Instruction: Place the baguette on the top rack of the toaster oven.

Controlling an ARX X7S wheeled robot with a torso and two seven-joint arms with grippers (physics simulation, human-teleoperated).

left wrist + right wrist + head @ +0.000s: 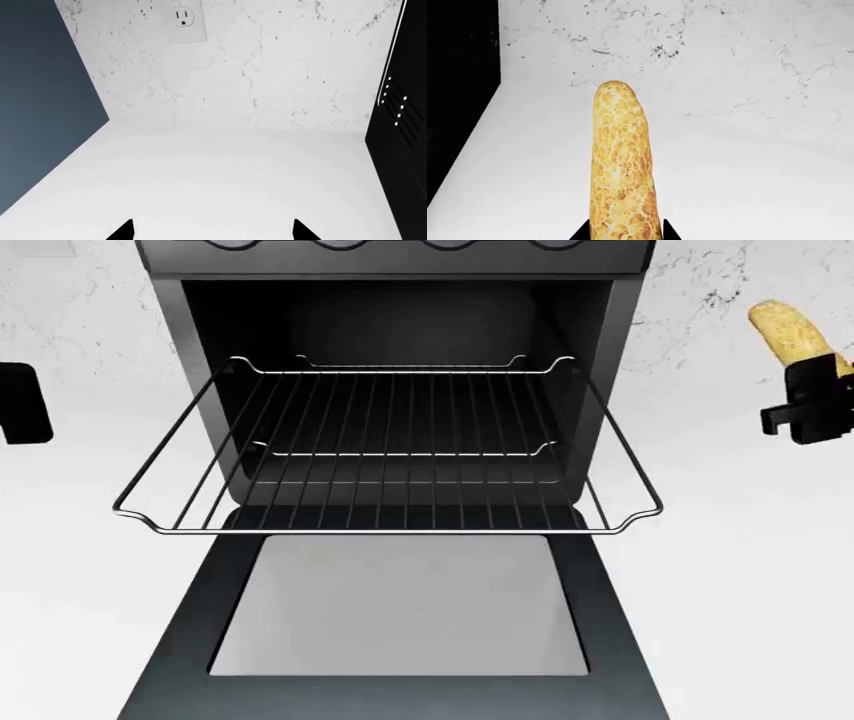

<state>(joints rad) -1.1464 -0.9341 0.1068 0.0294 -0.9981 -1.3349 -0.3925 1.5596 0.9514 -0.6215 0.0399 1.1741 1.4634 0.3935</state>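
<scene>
The toaster oven (pixel 400 390) stands with its door (pixel 400 620) dropped flat toward the robot, and all else is placed from it. The top rack (pixel 387 455) is drawn out of the cavity over the door, its bars bare; the lower rack (pixel 400 452) sits further in, partly behind those bars.

The baguette (pixel 790 332) is in the air to the right of the oven, about level with the top of the cavity and well apart from the rack. The right gripper (pixel 811 375) is clenched on 1 end of it; the right wrist view shows 2 black fingertips (pixel 582 232) pressed against the loaf (pixel 622 165), the rest reaching out in line with them toward the marbled wall (pixel 727 60).

The left gripper (pixel 210 231) is released and holds nothing, its 2 tips spread over the white counter (pixel 200 175) to the left of the oven, facing a wall outlet (pixel 183 20).

The loaf looks light and stiff, since it juts out from an end grip without sagging. The crust is probably rough enough not to slip, yet brittle, so hard squeezing could crack it. An end hold leaves a long free length that may swing or catch the raised rim rail; a hold nearer the middle would be steadier. Being round, it may roll on the bars, so laying it across them seems safer.
</scene>
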